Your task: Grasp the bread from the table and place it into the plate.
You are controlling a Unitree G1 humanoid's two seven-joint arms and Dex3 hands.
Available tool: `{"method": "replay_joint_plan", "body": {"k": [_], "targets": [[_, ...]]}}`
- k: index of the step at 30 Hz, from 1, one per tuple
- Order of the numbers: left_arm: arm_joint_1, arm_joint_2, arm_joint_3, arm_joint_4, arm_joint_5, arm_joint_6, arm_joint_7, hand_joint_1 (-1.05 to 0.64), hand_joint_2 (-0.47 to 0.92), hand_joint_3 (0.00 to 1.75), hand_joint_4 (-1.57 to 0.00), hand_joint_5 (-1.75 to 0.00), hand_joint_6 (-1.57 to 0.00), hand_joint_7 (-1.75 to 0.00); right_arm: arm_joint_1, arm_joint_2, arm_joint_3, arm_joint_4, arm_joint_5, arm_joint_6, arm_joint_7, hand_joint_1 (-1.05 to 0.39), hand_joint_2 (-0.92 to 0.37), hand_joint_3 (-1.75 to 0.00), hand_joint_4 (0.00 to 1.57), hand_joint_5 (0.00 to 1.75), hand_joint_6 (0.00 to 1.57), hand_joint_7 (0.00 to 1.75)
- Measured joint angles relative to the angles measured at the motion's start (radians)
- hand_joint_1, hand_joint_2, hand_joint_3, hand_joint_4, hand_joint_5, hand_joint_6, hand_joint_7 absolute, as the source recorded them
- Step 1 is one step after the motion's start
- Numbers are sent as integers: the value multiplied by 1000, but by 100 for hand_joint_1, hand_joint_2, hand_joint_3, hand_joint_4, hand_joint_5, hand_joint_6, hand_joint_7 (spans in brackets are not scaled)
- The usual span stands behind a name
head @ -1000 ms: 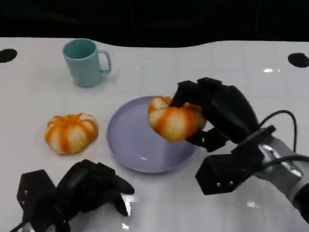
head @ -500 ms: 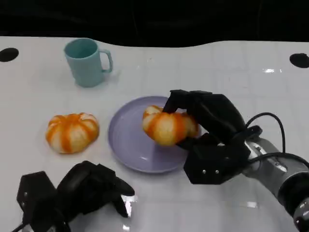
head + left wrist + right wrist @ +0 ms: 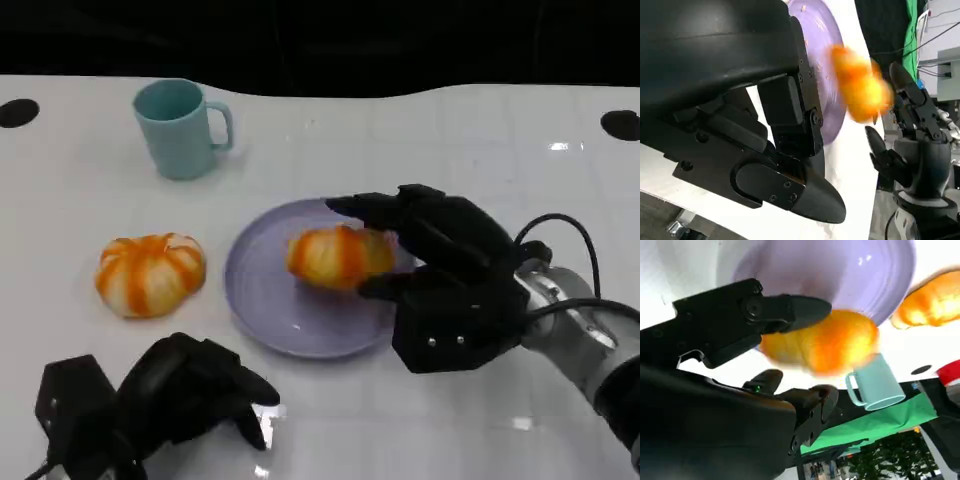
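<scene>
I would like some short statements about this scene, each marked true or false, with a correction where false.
1. One bread is over the purple plate, between the fingers of the right hand. True.
2. The second bread lies on the plate too. False: it lies on the table, to the left of the plate.
3. The teal mug stands upright. True.
4. The left hand holds the mug. False: it holds nothing and is near the table's front edge, far from the mug.
</scene>
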Motion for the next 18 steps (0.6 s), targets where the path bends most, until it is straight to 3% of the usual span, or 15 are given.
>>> {"method": "replay_joint_plan", "body": {"k": [4, 12, 18], "targets": [[0, -1, 0, -3, 0, 1, 0, -105, 92, 3, -134, -85, -157, -8, 29, -16, -7, -62, 25, 7, 44, -88, -92, -51, 0, 49, 12, 0], [6, -1, 0, -5, 0, -1, 0, -105, 92, 4, -134, -84, -157, -7, 184, -89, -80, -339, 152, 29, 211, -86, -92, -48, 4, 51, 16, 2], [11, -3, -1, -10, 0, -1, 0, -105, 92, 5, -135, -84, -157, -7, 318, -115, -142, -495, 230, 28, 236, -76, -92, -43, 24, 63, 35, 11]]}}
